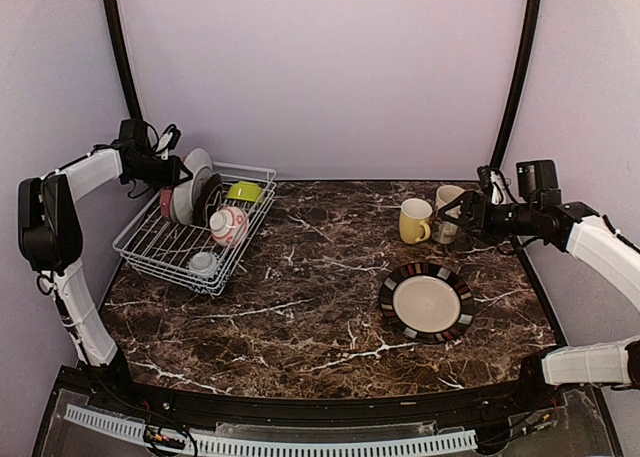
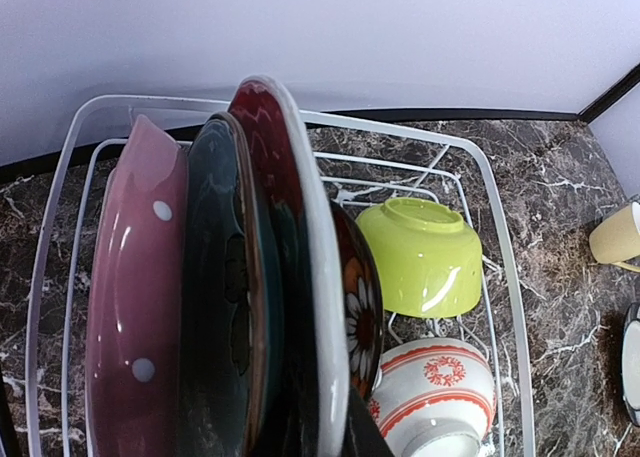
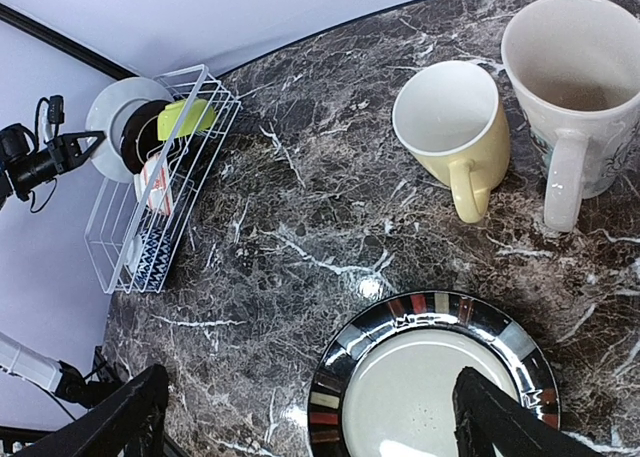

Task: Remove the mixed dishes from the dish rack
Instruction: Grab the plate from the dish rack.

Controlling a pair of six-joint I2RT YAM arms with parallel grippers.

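- Left gripper (image 1: 172,168) at racked plates (image 2: 262,277), upper left; closed on one rim.
- Right gripper (image 3: 310,377) wide open, empty.
- Next: lift clear.

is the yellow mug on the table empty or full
Empty: the right wrist view looks into the upright yellow mug and shows only its bare pale inside.

text: none legible | labels: none | brands: none | numbers: none
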